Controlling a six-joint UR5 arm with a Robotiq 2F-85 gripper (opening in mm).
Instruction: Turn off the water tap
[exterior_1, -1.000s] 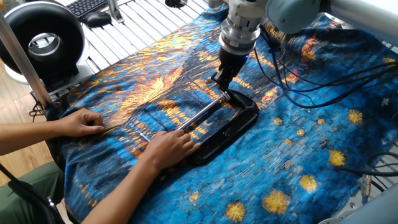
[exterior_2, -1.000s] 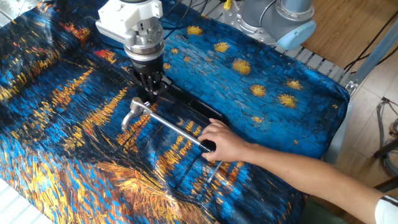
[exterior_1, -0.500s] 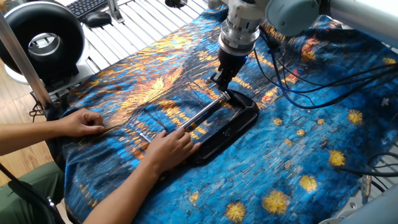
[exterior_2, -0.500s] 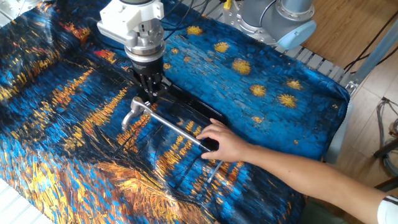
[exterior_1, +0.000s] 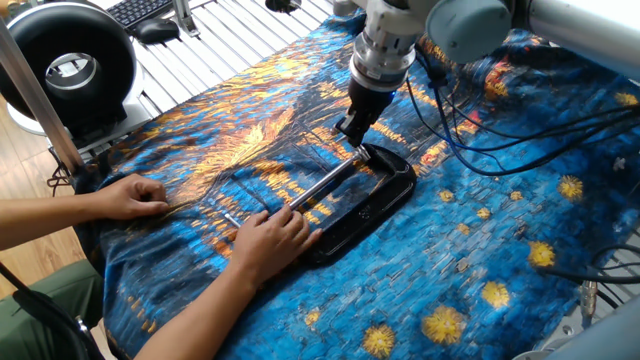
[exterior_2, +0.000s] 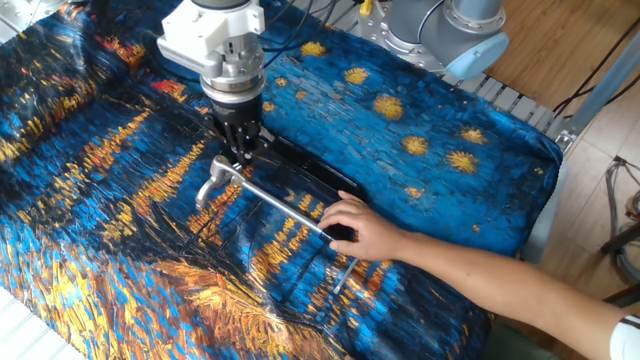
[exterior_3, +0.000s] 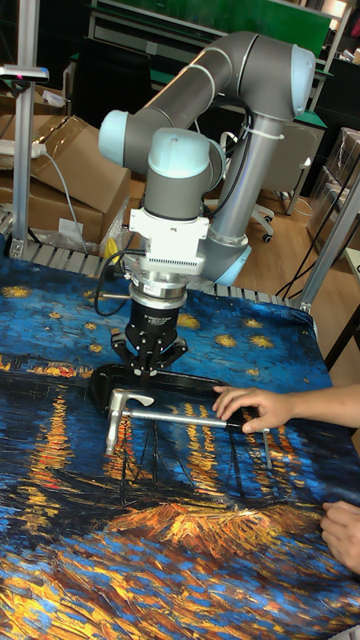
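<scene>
— So, what has changed in the last second?

— Almost nothing. The end effector (exterior_2: 240, 152) sits a very little lower and more to the left than one second ago, and the person's hand (exterior_2: 362, 228) on the black clamp (exterior_1: 385, 190) has hardly moved. I judge that the robot is making small corrections above the tap, so the turning is not yet done.

— Going from left to right, where does everything lie?

— In the other fixed view the water tap (exterior_2: 212, 180) is on the left, at the end of the long silver rod (exterior_2: 285, 208). The rod goes to the right, under the person's hand, which presses the clamp onto the blue cloth (exterior_2: 420, 110) that covers the counter.

— And the tap relative to the end effector?

— The tap's upper end is just below the fingertips, and the handle hangs down to the left of them. In the tall fixed view the fingers (exterior_3: 127, 350) are closed, holding nothing. Whether they touch the tap, I cannot tell.
</scene>
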